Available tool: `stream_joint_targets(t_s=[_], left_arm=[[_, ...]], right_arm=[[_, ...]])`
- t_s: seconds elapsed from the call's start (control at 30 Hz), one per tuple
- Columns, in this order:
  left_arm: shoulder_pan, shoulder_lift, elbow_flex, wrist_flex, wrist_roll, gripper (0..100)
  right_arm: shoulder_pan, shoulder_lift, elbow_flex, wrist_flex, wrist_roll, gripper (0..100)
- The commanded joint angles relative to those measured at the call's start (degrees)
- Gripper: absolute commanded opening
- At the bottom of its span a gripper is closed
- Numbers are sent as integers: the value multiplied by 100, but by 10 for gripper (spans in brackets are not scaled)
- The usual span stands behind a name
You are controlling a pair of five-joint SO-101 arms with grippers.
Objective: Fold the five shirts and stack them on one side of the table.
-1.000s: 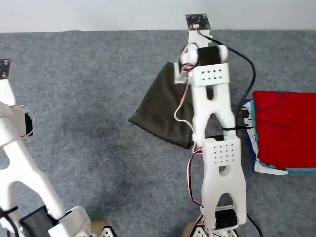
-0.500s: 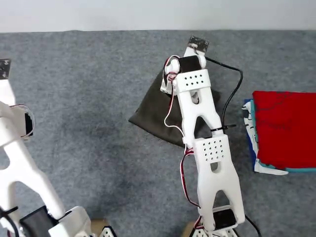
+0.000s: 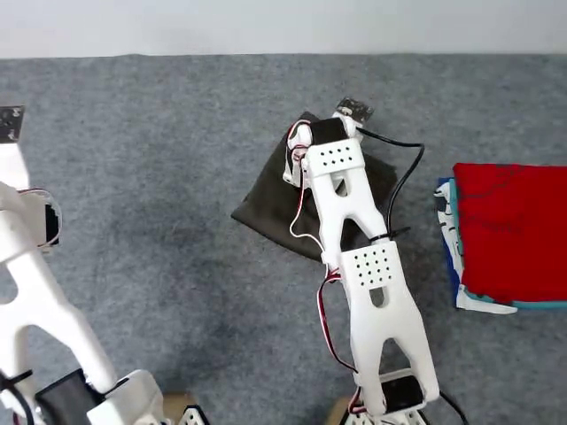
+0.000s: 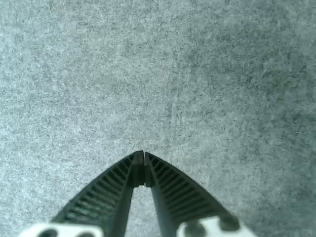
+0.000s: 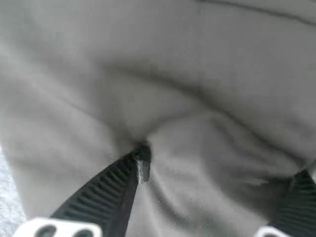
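Counter (image 3: 159, 177): grey, felt-like surface, running up to a pale strip along the top of the frame.
Dark shirt (image 3: 266, 199): folded, lying flat just above centre, partly hidden.
Stack (image 3: 450, 252): folded shirts at the right edge, well apart from the dark one, with a red shirt (image 3: 509, 230) on top.

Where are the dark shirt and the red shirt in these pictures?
dark shirt (image 3: 266, 199): high view, on its bare part beside the arm.
red shirt (image 3: 509, 230): high view, on the middle of its top face.
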Motion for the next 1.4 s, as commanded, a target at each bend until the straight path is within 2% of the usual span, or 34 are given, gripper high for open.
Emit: stream_joint_targets(t_s=[0.0, 0.2, 0.43, 0.67, 0.83, 1.07, 1.37], left_arm=[[-9, -229, -13, 105, -44, 5], [-9, -229, -13, 105, -44, 5], [-378, -220, -13, 97, -53, 5], [-791, -229, -57, 105, -484, 5], [-1073, -229, -303, 105, -484, 5], [-1081, -229, -321, 105, -484, 5], [-1081, -229, -321, 105, -484, 5]], right_arm=[[84, 233, -70, 189, -18, 318], [92, 180, -334, 189, 782, 10], [180, -22, -563, 251, 2075, 9], [523, -1393, -105, 268, 2892, 8], [725, -3213, 1767, 259, 3235, 8], [954, -6246, 4738, 242, 4615, 8], [2378, -8391, 5820, 233, 6699, 8]])
